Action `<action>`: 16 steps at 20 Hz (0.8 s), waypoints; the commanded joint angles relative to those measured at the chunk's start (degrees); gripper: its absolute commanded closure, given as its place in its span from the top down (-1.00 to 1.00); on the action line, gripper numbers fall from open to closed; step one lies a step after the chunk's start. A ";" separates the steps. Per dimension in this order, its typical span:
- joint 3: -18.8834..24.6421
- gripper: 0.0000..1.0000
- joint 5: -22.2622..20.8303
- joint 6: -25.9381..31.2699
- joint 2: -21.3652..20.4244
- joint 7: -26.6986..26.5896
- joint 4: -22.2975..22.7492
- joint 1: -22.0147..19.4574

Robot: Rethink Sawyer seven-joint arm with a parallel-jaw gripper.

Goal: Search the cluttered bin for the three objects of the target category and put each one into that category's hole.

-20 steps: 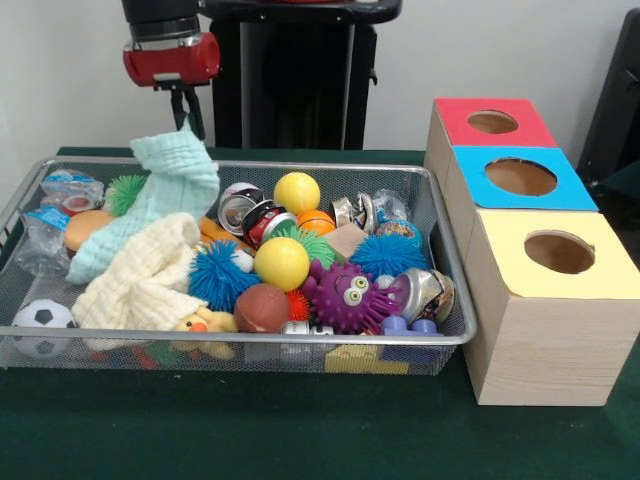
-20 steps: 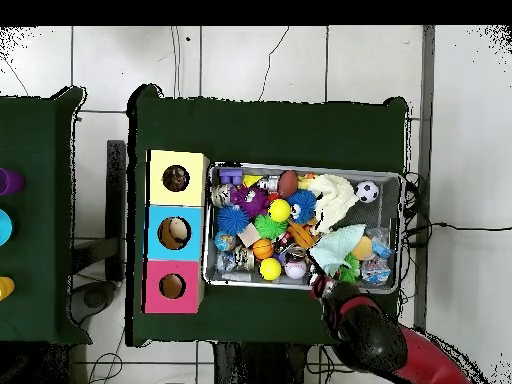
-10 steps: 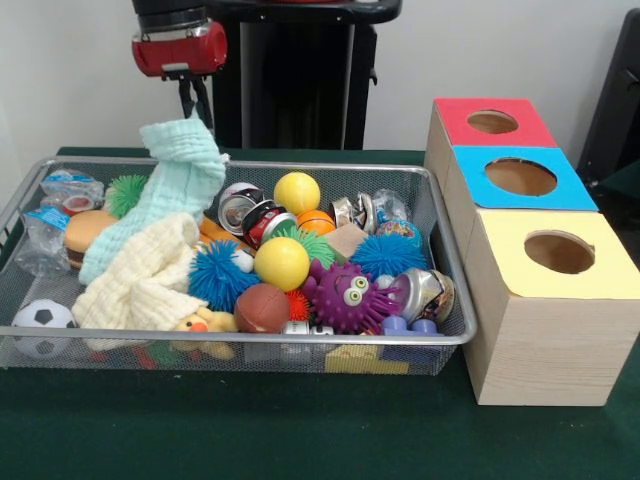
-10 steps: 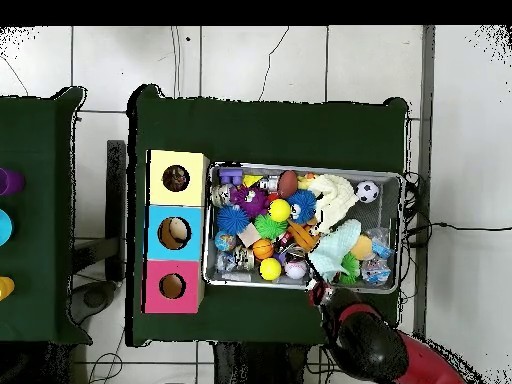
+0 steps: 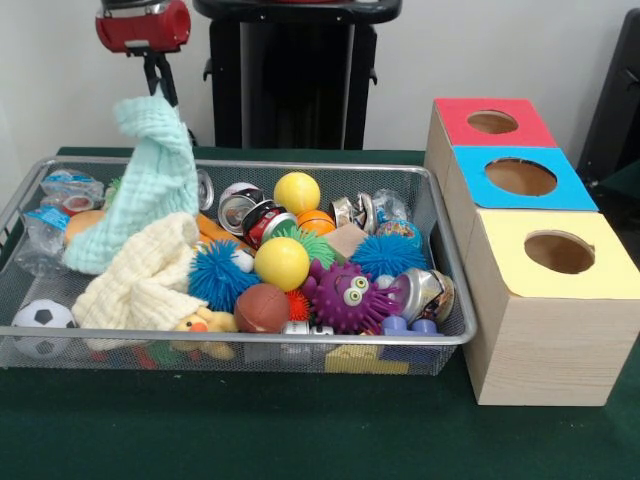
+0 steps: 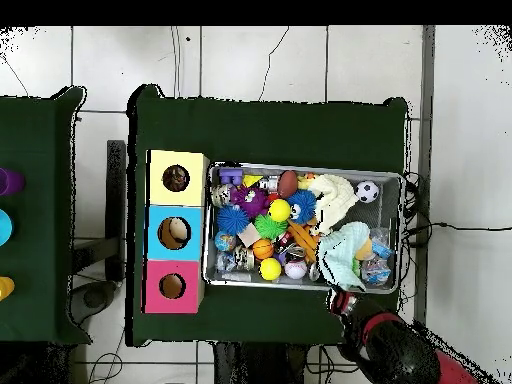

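My gripper [image 5: 157,88] hangs above the far left corner of the wire mesh bin [image 5: 250,340], shut on the top corner of a mint green cloth [image 5: 150,180]. The cloth dangles from the fingers, its lower end resting on the toys at the bin's left. In the overhead view the gripper [image 6: 344,297] sits just outside the bin's rim [image 6: 300,167], with the mint cloth [image 6: 343,255] spread below it. A cream cloth [image 5: 140,275] lies in the bin's front left. Three boxes stand right of the bin, with a red-topped hole [image 5: 492,122], a blue-topped hole [image 5: 520,177] and a yellow-topped hole [image 5: 559,252].
The bin is crowded with two yellow balls [image 5: 282,262], a purple spiky toy with eyes [image 5: 348,293], blue spiky balls [image 5: 218,275], a small football [image 5: 262,308], metal tins [image 5: 240,205], a soccer ball [image 5: 42,318] and plastic packets [image 5: 62,190]. A black pedestal [image 5: 290,70] stands behind.
The gripper has moved left in the front view and slightly higher, carrying the mint cloth's top with it. The cloth now hangs over the bin's left end, uncovering a tin.
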 commanded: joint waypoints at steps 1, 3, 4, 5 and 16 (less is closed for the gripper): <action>5.55 -1.00 3.57 8.11 -3.04 2.65 -2.74 -1.00; 5.54 -1.00 3.54 7.93 -3.23 2.98 -2.48 -0.89; 5.55 -1.00 3.60 8.01 -3.40 3.04 -2.41 -0.86; 5.66 -1.00 3.74 8.17 -3.64 3.04 -2.31 -0.92; 5.74 -1.00 5.93 12.14 -6.48 2.69 -2.76 -0.12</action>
